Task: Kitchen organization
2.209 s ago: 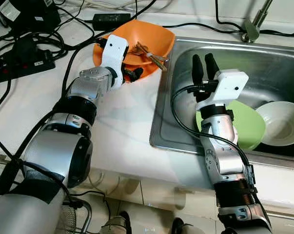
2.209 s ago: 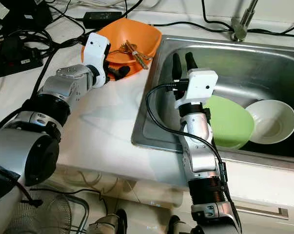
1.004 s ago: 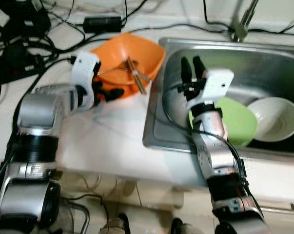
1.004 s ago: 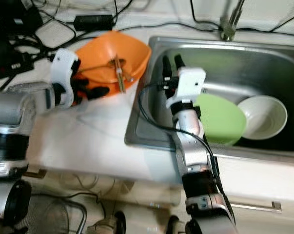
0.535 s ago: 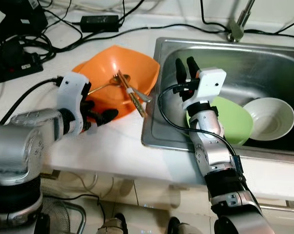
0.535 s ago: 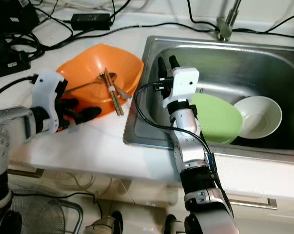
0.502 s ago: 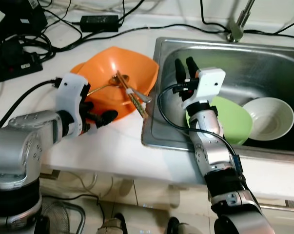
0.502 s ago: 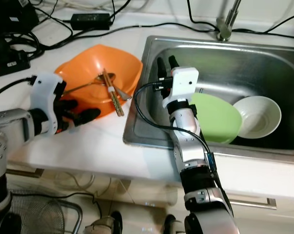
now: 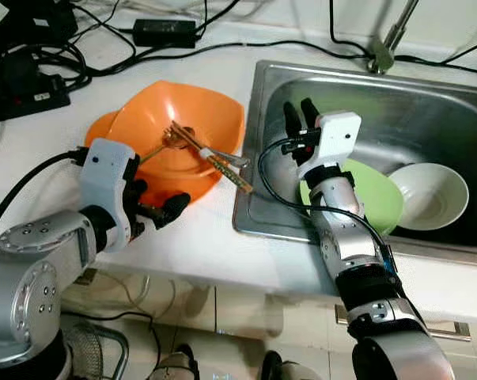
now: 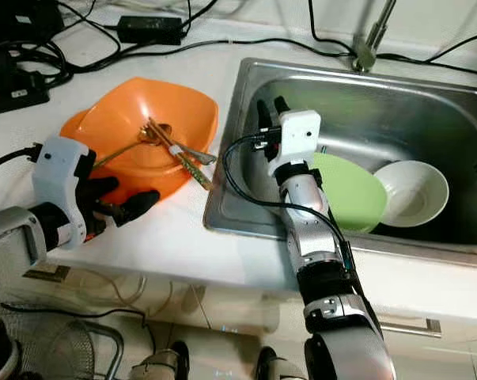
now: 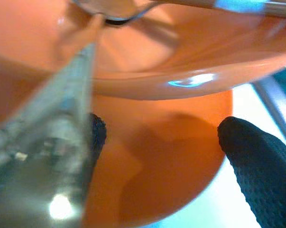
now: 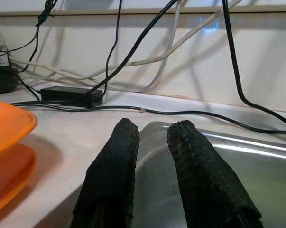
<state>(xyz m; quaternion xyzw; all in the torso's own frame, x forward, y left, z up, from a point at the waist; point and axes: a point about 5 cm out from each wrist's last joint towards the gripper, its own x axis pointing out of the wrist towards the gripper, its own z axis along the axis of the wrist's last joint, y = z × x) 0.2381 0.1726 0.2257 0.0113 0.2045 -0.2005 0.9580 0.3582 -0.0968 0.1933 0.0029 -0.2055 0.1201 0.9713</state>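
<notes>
The left gripper sits at the near rim of the orange bowl, which stands on an orange plate on the worktop just beside the sink. Its fingers are spread apart; in the left wrist view one lies under the bowl's rim against the plate and the other stands clear to the side, so it grips nothing firmly yet.

The step in hand looks like taking hold of the bowl stack to shift it. To do it well, the gripper should close on the rim squarely, one finger above and one below, and the bowl should stay level: chopsticks and a spoon lie loose in it, with the chopstick tips overhanging the rim toward the sink, and a tilt would send them sliding out. A slow, low drag or lift away from the sink edge is the safer course.

The right gripper hangs over the sink's far-left part, fingers close together with a thin gap, holding nothing. A green bowl and a white bowl lie in the sink behind it.

Hard to tell: whether bowl and plate would lift together, since the plate is mostly hidden beneath the bowl, and exactly what cutlery lies with the chopsticks. The right arm covers part of the green bowl.
</notes>
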